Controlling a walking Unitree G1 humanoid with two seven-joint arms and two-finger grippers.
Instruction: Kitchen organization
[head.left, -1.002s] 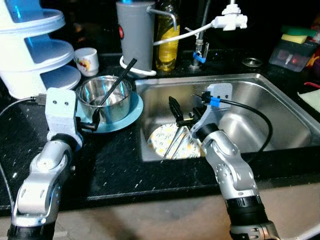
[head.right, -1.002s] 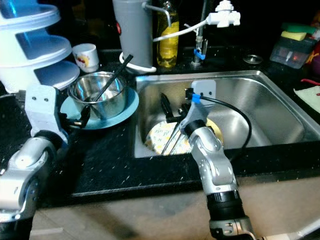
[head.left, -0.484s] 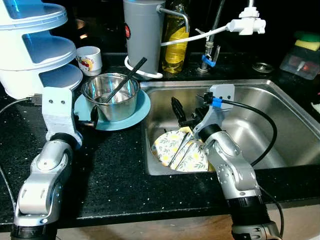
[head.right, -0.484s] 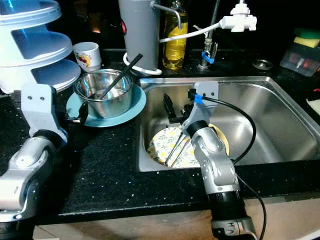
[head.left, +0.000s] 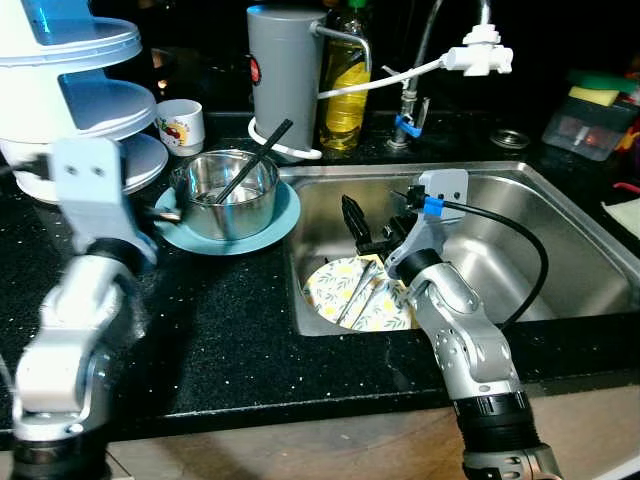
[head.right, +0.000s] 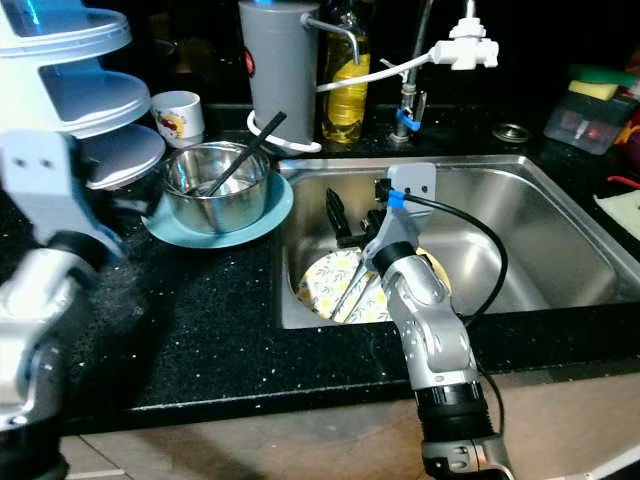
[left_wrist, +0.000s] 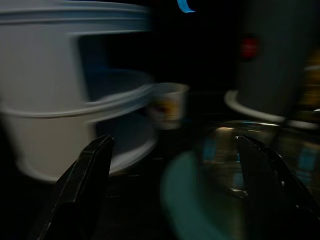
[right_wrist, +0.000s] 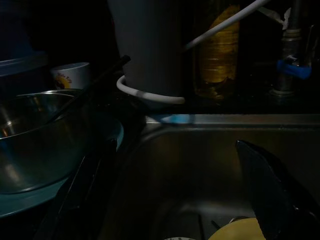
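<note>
Plate (head.left: 355, 295) in sink (head.left: 560, 215) under spread right hand (head.left: 375, 225); bowl (head.left: 225, 190) beside spread left hand (left_wrist: 172, 190).

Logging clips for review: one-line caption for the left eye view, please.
Right gripper open above the floral plate in the steel sink; steel bowl on a teal plate.

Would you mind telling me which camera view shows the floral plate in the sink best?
The left eye view: the floral plate lies on the sink floor, partly hidden by the right pincer. The right eye view matches it; the right wrist view catches a yellow edge.
</note>
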